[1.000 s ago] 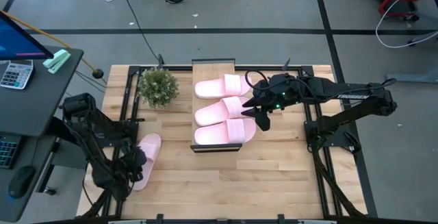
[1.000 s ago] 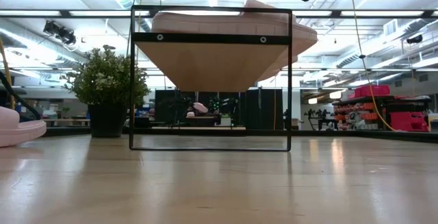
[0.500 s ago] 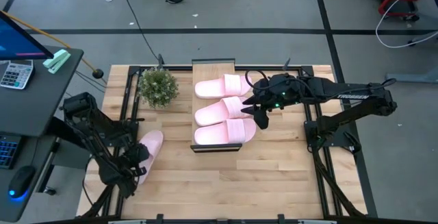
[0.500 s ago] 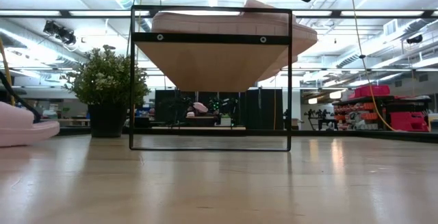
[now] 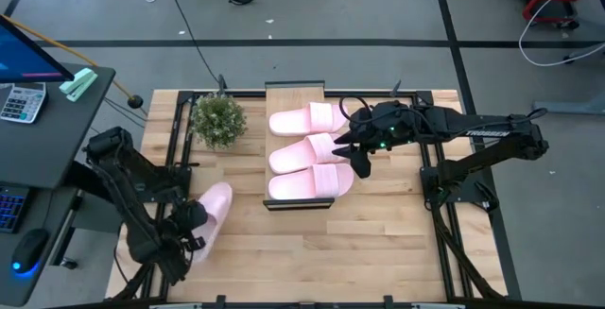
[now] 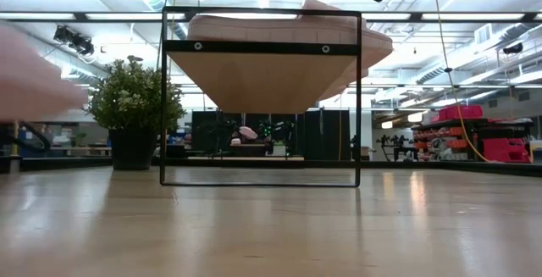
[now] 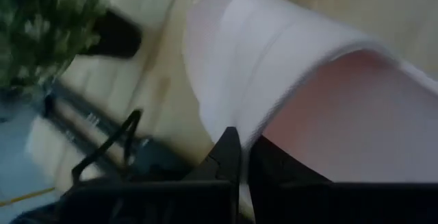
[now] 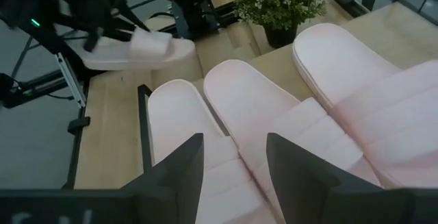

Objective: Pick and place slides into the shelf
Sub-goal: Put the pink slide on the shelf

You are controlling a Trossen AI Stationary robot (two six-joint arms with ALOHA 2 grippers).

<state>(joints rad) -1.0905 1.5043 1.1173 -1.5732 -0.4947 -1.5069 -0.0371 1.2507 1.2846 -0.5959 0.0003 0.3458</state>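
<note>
Three pink slides [image 5: 308, 150] lie side by side on the shelf [image 5: 293, 90], their soles flat on its wood plank. A fourth slide [image 5: 212, 203] is at the table's left, lifted off the tabletop, and shows blurred in the low view [image 6: 34, 82]. My left gripper [image 5: 185, 222] is shut on it. My right gripper [image 5: 359, 158] hangs open above the shelf's right side, over the middle slide [image 8: 253, 107], with nothing between its fingers. My left gripper pinches the slide's wide strap at its edge [image 7: 236, 118] between its two fingers, toward the slide's near end. The fingers slant down at it from the table's left. The slide is lifted clear of the table and sticks out toward the far right, roughly level.
A small potted plant [image 5: 218, 118] stands on the table left of the shelf's far end. The shelf's black frame [image 6: 261, 47] rises mid-table. A desk with a calculator [image 5: 21, 101] lies beyond the table's left edge. Bare tabletop [image 5: 312, 252] lies near the front.
My left gripper has shut on the fourth slide's strap and raised it off the tabletop. In the low view the slide has gone from lying on the table to hanging well above it. It has also shifted a little toward the right.
</note>
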